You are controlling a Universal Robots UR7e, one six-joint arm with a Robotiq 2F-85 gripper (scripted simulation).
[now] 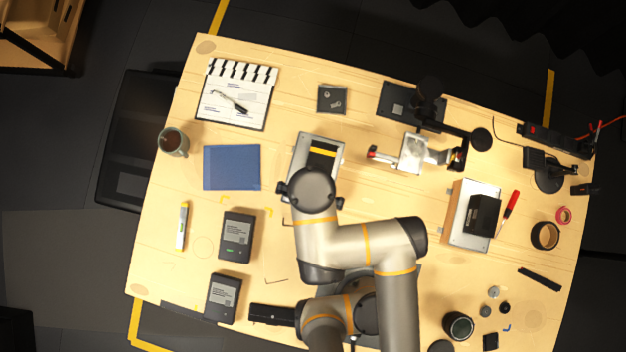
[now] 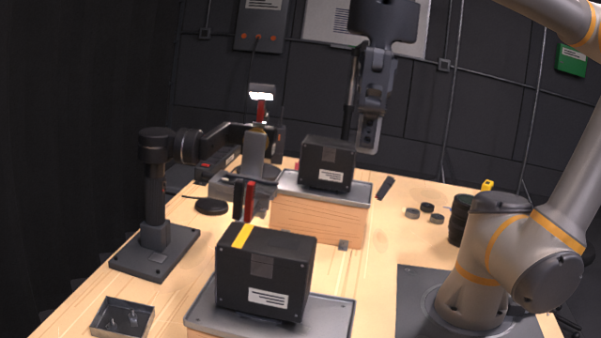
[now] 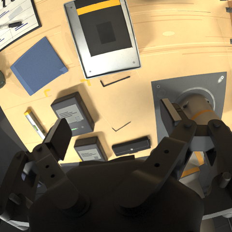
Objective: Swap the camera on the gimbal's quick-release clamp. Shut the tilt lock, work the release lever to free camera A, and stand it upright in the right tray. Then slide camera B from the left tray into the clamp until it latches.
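My gripper (image 3: 116, 120) (image 2: 368, 126) hangs open and empty, high above the table near the robot's base. The camera with a yellow stripe (image 1: 320, 155) (image 2: 265, 272) (image 3: 105, 26) sits upright in the metal tray (image 3: 102, 38) ahead of my fingers. The other black camera (image 1: 481, 215) (image 2: 327, 163) stands upright in the tray on the wooden block (image 1: 469, 214). Between the trays the gimbal (image 1: 427, 124) (image 2: 155, 188) holds out its silver clamp plate (image 1: 415, 151), which carries no camera, with a red-tipped lever (image 1: 377, 155) (image 2: 250, 201) on its side.
The robot's own base plate and lower arm (image 3: 193, 113) sit right under my fingers. Two grey battery packs (image 3: 72, 113) (image 3: 89, 148), a black bar (image 3: 131, 146), a blue pad (image 1: 232, 167), a clipboard (image 1: 237, 94) and a mug (image 1: 173, 141) fill the table's left part.
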